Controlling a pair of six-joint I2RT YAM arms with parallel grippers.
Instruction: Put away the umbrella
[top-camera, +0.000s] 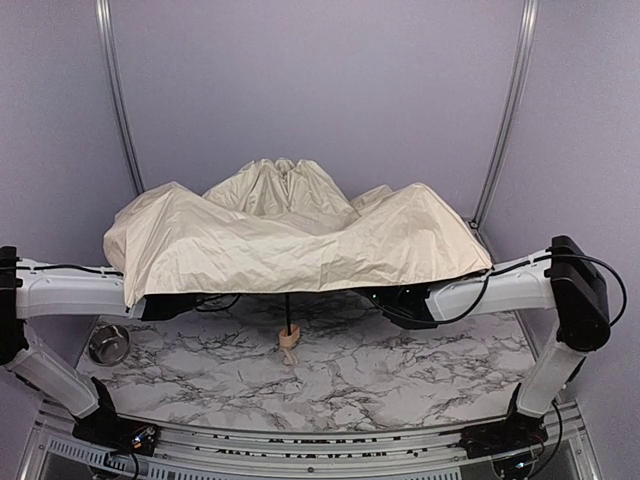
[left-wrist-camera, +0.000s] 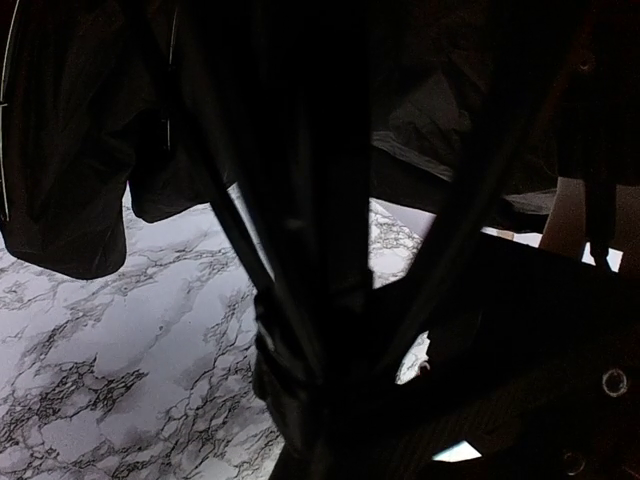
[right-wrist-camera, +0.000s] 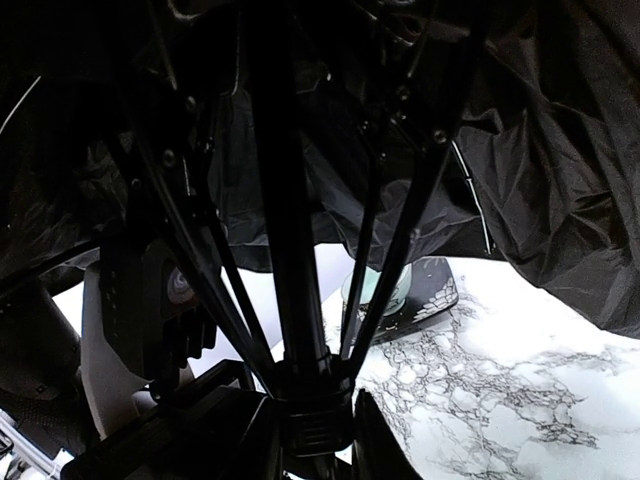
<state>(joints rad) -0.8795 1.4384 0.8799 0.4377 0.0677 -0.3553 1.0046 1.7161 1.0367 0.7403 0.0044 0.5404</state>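
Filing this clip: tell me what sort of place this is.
Probably a robot test cell: grey-veined white marble-look tabletop, bare lilac walls with aluminium frame rails, two white-and-black robot arms bolted at its near edge.

Umbrella (top-camera: 290, 235) sits open over mid-table (top-camera: 400, 370), canopy draped across left arm (top-camera: 70, 290) and right arm (top-camera: 500, 285), which reach in under it from either side. Handle (top-camera: 289, 338) hangs below canopy centre, down at the tabletop. Bowl (top-camera: 109, 344) sits on the table, front-left of the umbrella, under the left arm.
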